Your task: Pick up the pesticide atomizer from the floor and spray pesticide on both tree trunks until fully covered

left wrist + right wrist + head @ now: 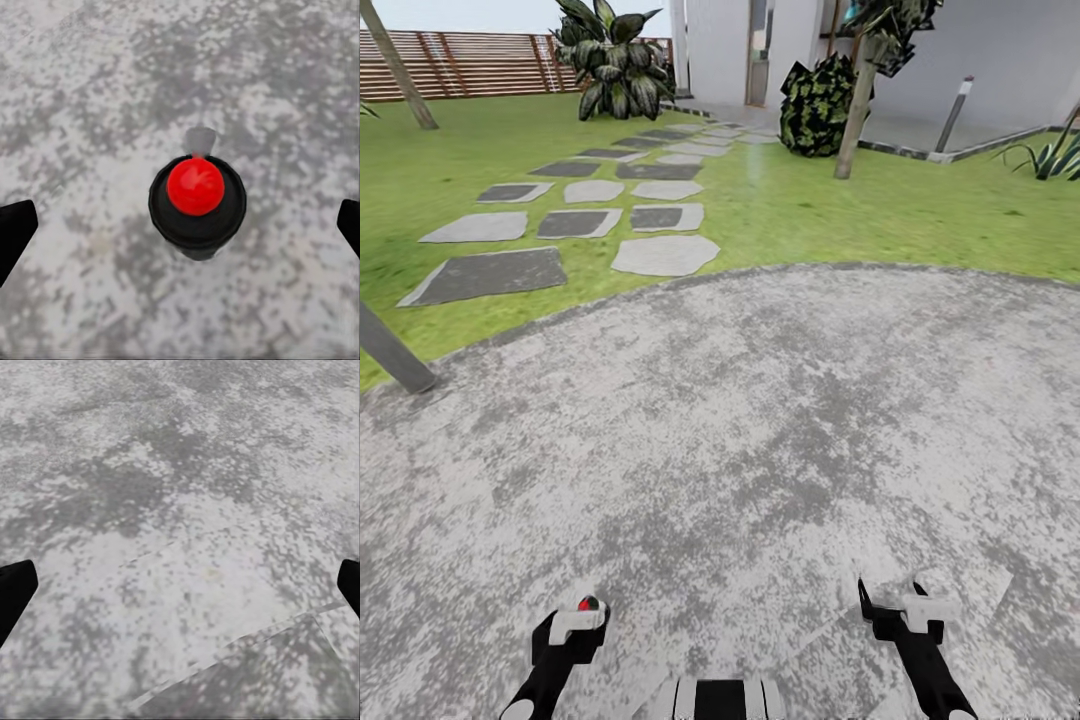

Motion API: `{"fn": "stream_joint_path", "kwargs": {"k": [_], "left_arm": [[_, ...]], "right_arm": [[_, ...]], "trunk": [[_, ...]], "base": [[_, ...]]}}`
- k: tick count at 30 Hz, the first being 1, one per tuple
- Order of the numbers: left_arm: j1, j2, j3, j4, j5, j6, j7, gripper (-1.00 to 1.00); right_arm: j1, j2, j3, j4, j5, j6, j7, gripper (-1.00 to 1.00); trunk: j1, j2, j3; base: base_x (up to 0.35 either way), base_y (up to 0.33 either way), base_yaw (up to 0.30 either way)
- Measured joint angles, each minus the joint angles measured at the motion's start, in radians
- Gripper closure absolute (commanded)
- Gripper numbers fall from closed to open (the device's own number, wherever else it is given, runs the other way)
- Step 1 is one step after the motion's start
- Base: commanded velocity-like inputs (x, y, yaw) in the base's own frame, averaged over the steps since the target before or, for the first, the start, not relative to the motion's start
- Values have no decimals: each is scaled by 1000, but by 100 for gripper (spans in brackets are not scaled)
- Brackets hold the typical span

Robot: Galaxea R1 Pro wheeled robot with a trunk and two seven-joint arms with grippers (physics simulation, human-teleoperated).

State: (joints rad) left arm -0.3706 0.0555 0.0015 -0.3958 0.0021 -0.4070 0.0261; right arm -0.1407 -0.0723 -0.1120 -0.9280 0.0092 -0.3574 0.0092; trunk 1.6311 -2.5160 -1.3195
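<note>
On the grey mottled paving (760,430), we hang our left pincer (180,225) straight above the atomizer (196,206), a black can with a red cap standing upright, apart from both spread fingers — lined up, we judge, for a drop-and-grip. Our right pincer (180,585) is spread too, pinching nothing, kept aside. Ahead, past the lawn (840,215), one trunk (857,110) rises near the house (980,60).

Bright even daylight, no hard shadows, blotchy low-resolution ground textures, soft blur throughout, wide-angle stretching near edges
</note>
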Motion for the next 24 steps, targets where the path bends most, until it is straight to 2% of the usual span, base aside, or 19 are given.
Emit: {"fn": "stream_joint_path", "kwargs": {"k": [19,24], "left_arm": [[-1,1,0,0,1,-1,0,-100],[-1,2,-1,7,-1,-1,0,-100]], "right_arm": [[0,0,0,0,0,0,0,-100],[0,0,0,0,0,-1,0,-100]], "trunk": [[9,-4,-102],[8,-5,-106]], "base": [[0,0,0],[64,0,0]]}}
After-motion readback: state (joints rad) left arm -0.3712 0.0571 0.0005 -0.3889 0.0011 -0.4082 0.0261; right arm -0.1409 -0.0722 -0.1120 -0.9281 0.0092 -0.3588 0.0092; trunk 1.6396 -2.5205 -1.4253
